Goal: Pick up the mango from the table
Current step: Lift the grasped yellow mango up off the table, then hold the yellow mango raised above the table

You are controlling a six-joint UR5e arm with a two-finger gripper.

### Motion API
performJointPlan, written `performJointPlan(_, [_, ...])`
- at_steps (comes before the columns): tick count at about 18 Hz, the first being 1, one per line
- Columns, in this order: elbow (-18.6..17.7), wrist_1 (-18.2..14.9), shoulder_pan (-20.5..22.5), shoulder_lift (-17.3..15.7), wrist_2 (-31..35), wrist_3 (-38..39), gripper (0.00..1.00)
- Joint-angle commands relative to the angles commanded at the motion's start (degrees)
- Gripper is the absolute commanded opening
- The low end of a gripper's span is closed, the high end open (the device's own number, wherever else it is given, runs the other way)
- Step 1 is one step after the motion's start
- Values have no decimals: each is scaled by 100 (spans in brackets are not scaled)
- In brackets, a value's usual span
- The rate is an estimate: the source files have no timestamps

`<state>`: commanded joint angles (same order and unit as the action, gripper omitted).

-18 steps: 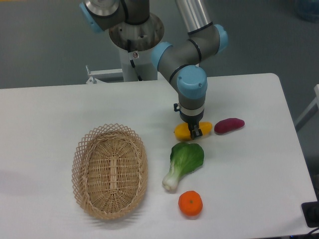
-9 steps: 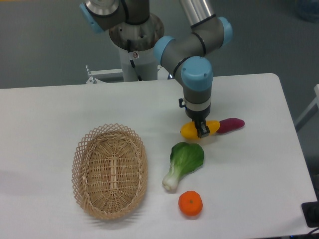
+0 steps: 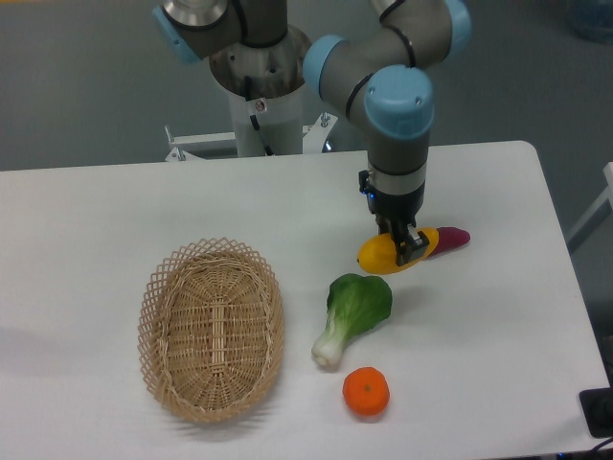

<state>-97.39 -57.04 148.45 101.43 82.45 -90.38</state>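
Gripper (image 3: 407, 247) is clamped across the mango (image 3: 385, 253) approx mid-length, right of frame centre, w/ the fruit held well above the white table (image 3: 115, 211) and partly covering the magenta piece (image 3: 452, 237) behind it. Mango looks smooth, firm, prob light but slippery on its rounded skin, so the thick middle is the place to grip, not the tapered tip. Table is flat and matte; bok choy (image 3: 352, 312), tangerine (image 3: 366, 392) lower centre, wicker basket (image 3: 211, 328) lower left, well apart.
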Motion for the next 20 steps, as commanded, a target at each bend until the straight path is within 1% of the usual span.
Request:
performJointPlan(3, [273,9,26,0,-545,458,55])
performJointPlan(5, [422,0,79,0,-739,801,55])
performJointPlan(7, [440,17,88,9,-845,881,55])
performJointPlan(20, [431,53,70,9,-854,899,52])
